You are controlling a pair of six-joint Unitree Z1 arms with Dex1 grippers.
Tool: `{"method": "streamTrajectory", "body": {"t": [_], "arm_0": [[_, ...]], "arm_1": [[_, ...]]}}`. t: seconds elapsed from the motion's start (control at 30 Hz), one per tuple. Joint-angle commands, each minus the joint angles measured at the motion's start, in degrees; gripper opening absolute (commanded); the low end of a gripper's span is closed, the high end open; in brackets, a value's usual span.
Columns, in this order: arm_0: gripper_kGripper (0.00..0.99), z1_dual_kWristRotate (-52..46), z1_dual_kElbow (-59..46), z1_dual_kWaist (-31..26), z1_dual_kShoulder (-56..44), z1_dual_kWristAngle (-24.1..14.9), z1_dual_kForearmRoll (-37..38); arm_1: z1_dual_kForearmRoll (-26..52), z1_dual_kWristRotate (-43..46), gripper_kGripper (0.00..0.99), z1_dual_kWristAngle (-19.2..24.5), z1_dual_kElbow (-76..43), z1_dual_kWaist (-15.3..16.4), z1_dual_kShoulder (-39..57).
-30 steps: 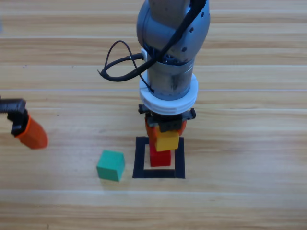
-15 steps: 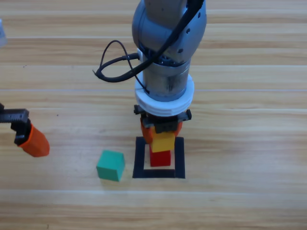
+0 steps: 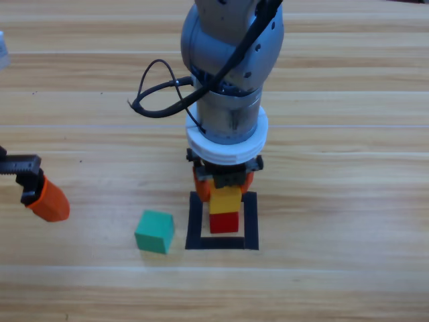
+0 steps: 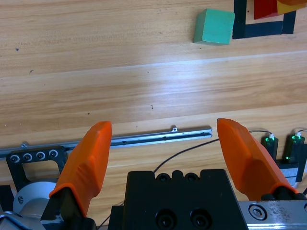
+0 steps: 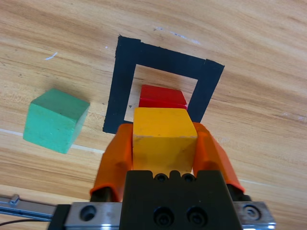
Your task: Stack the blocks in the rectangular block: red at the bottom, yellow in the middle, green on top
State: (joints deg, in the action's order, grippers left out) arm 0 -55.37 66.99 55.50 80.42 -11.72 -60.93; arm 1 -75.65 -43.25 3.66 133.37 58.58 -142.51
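The red cube (image 3: 224, 222) stands inside the black tape rectangle (image 3: 194, 223). My right gripper (image 3: 224, 190) comes down from the top and is shut on the yellow cube (image 3: 226, 199), which is straight over the red one; I cannot tell whether they touch. In the right wrist view the yellow cube (image 5: 163, 139) fills the space between the jaws, with the red cube (image 5: 162, 97) just beyond it inside the tape rectangle (image 5: 115, 91). The green cube (image 3: 155, 231) lies on the table left of the rectangle. My left gripper (image 3: 45, 200) waits open at the left edge.
A black cable (image 3: 155, 87) loops off the right arm's left side. The left wrist view shows the green cube (image 4: 214, 27) far off, a metal rail (image 4: 144, 139) near the arm's base, and bare wood between.
The right gripper has shifted a little left with the yellow cube, which now lines up over the red cube. The left gripper has barely moved.
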Motion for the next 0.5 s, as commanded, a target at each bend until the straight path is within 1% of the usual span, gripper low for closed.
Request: {"method": "streamTrajectory", "body": {"t": [0.03,0.3,0.37,0.5], "arm_0": [[0.933,0.17,-1.69,0.75,-0.61,0.29,0.99],[0.933,0.17,-1.78,0.75,-0.7,0.21,0.99],[0.933,0.17,-1.69,0.75,-0.7,0.21,1.08],[0.933,-0.44,-0.81,0.75,-0.61,0.12,1.08]], "arm_1": [[-4.06,-0.08,0.989,0.91,4.18,1.72,-6.29],[-7.23,0.54,0.99,1.97,9.28,1.81,-5.15],[-7.31,0.8,0.99,2.23,9.45,1.72,-3.13],[-7.31,3.09,0.99,3.38,9.71,2.42,3.99]]}}
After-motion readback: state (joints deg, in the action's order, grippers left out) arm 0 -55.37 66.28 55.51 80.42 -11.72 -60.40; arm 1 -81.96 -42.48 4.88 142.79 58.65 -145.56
